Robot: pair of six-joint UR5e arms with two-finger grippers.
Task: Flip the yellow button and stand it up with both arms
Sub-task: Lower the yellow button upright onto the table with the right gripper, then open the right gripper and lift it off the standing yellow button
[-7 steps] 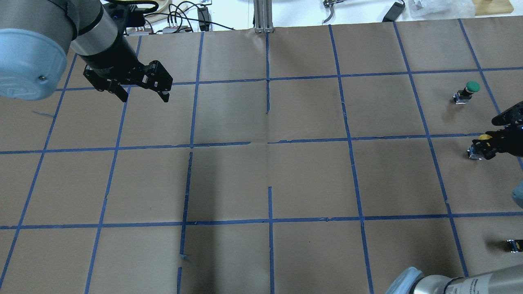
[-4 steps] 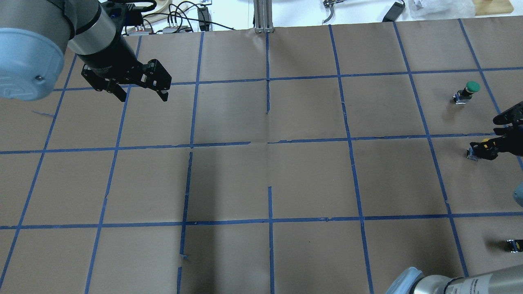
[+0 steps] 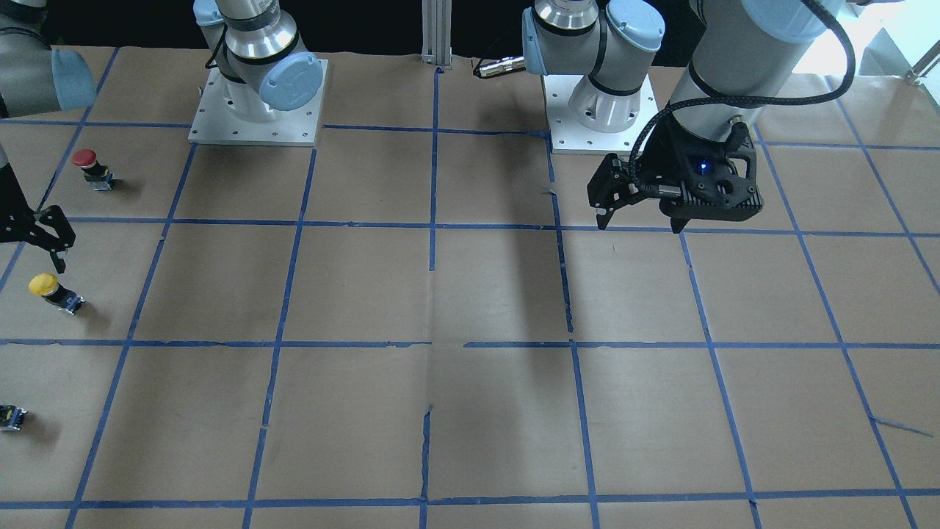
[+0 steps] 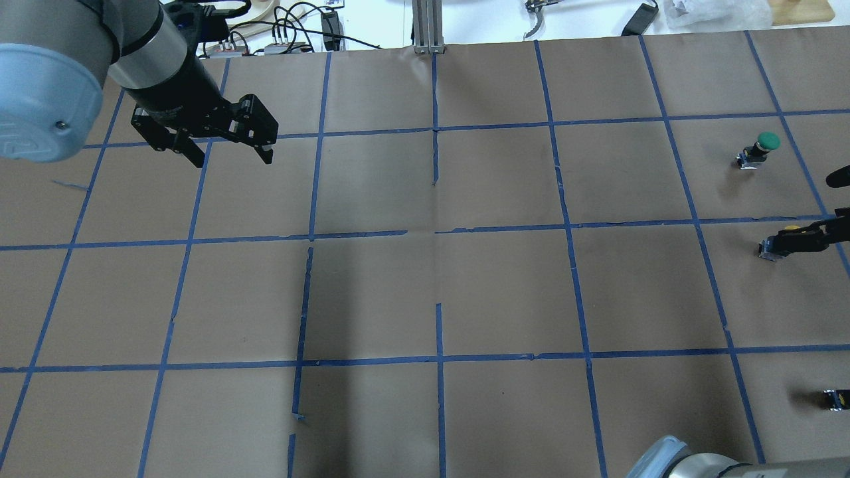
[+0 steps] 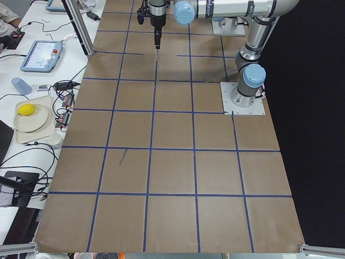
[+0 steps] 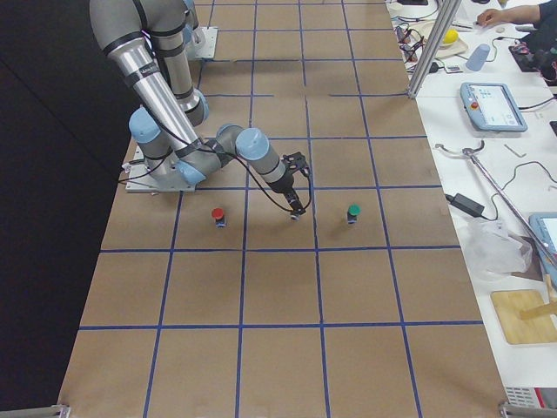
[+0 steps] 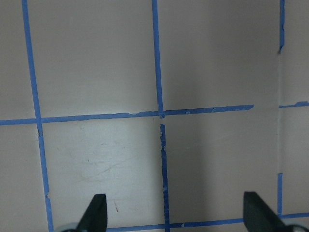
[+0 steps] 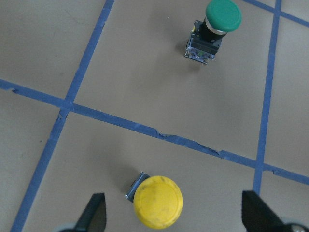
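The yellow button (image 8: 158, 201) sits on the brown paper with its round cap facing up and its grey body under it. It also shows at the left edge of the front view (image 3: 45, 286) and at the right edge of the overhead view (image 4: 790, 230). My right gripper (image 8: 175, 215) hangs open just above it, one finger on each side, not touching. One of its fingers (image 3: 57, 246) shows in the front view. My left gripper (image 4: 232, 159) is open and empty, far away over the table's far left, and it also shows in the front view (image 3: 640, 224).
A green-capped button (image 4: 760, 147) stands one square beyond the yellow one. A red-capped button (image 3: 92, 167) stands on its near side, toward the robot. The red-capped button's body shows at the right edge of the overhead view. Blue tape lines grid the paper.
My right gripper has drawn back toward the overhead view's right edge, away from the yellow button, which stays in place. My left gripper has hardly moved.
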